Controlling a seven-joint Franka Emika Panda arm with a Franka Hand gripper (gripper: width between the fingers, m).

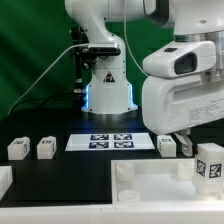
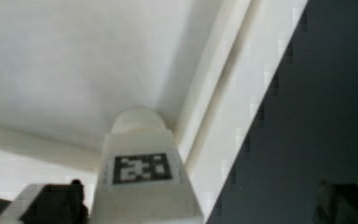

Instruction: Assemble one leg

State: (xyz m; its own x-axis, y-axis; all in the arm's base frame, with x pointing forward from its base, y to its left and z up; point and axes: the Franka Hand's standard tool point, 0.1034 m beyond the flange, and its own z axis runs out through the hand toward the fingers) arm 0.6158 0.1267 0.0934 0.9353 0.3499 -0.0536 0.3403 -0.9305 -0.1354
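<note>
White plastic, stiff and probably light: the leg point(image 2: 149, 170) is standing between the spread fingertips at the wrist view's lower centre, at the exterior view's lower right. The gripper point(image 2: 202, 200) is gaping wide, gripping nothing. Smooth flat sides look best for pinching.

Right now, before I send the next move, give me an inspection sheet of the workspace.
Surface: black table, with the marker board lying flat in the middle.
Job's things: two legs toward the exterior view's left, one more toward its right; one leg stands upright under the hand.
Clutter: large white square part at the front; small white piece at the exterior view's left edge.
Hand: open, astride the upright leg, not closed on it.
Cables: black cable at the arm's base.
Surroundings: green backdrop.
</note>
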